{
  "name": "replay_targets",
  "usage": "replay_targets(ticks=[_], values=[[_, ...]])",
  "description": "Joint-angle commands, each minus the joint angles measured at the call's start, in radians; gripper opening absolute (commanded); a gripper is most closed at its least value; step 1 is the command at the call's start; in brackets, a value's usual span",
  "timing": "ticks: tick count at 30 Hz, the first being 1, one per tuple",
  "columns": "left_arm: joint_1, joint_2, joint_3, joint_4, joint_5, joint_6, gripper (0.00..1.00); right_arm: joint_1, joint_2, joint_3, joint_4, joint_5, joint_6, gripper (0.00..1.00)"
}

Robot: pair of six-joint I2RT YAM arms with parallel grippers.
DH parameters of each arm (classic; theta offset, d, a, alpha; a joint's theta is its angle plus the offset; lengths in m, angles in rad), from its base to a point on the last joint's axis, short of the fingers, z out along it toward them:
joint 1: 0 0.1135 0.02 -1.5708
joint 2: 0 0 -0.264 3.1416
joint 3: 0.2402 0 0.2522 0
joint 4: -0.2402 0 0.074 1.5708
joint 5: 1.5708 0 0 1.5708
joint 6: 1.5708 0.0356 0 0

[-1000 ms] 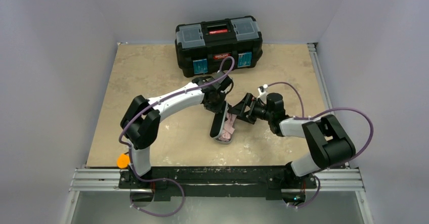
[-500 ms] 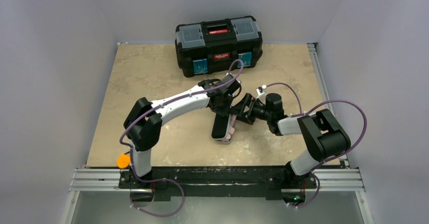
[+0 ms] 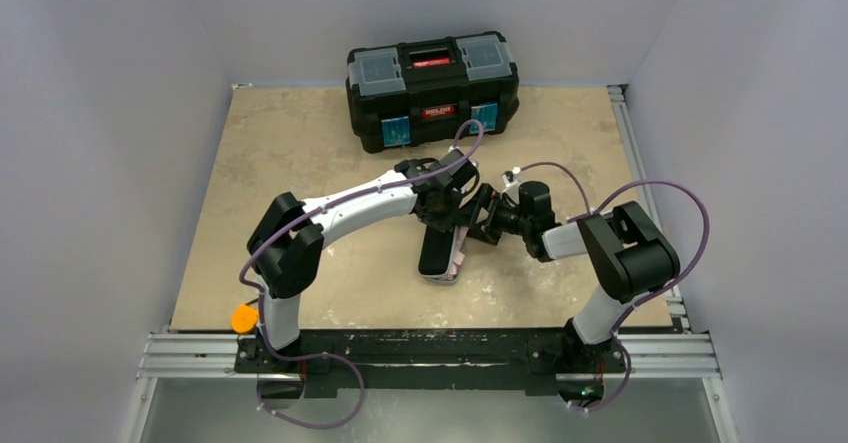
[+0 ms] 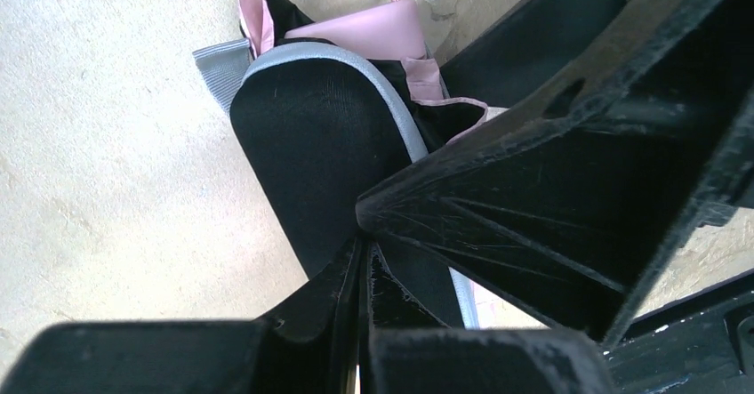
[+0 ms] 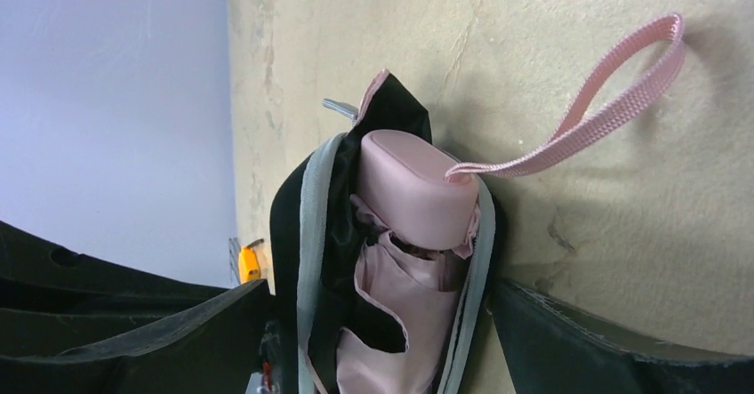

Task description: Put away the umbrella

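**Trailing strap could foul the case's closing**

The umbrella [image 5: 413, 198] lies folded inside the open grey-edged case [image 5: 307, 216] on the table [image 3: 300, 143], between the two arms. Its handle end sits near the case's rim, and loose pink fabric bunches up beside it. Its wrist strap [image 5: 605, 92] trails out over the rim onto the table. If the case were shut like this, the strap or the puffed fabric would likely catch in the zip edge.

The left gripper [image 4: 364, 269] is pinched fully closed, its tips against the black outer face of the lid [image 4: 311, 145], pushing it over. A slip there would drop the lid onto the umbrella. The right gripper [image 5: 382, 296] is spread wide, one finger either side of the case, and grips nothing. Closing there might squeeze the case walls rather than the umbrella.

The case holds only the umbrella. The black toolbox [image 3: 432, 88] at the back of the table is closed, its contents hidden
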Motion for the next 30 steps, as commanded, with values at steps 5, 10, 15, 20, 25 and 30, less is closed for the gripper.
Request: replay_targets(ticks=[5,10,15,20,25,30], values=[[-0.007,0.006,0.005,0.036,0.002,-0.014,0.0,0.005,0.1,-0.002,0.011,-0.012,-0.044,0.74],[-0.006,0.005,0.004,0.032,-0.005,-0.007,0.0,0.006,0.132,-0.011,0.069,-0.046,-0.024,0.37],[-0.006,0.0,0.003,0.027,-0.007,-0.008,0.02,0.007,0.127,-0.021,0.106,-0.065,0.001,0.24],[-0.004,-0.076,0.022,-0.074,-0.011,-0.045,0.36,0.007,0.107,-0.017,0.096,-0.071,0.002,0.24],[0.062,-0.218,-0.103,-0.089,0.01,-0.128,0.62,0.008,0.092,-0.021,0.092,-0.072,-0.002,0.24],[0.172,-0.317,-0.372,0.197,0.257,-0.209,0.86,0.007,0.09,-0.046,0.158,-0.078,0.03,0.18]])
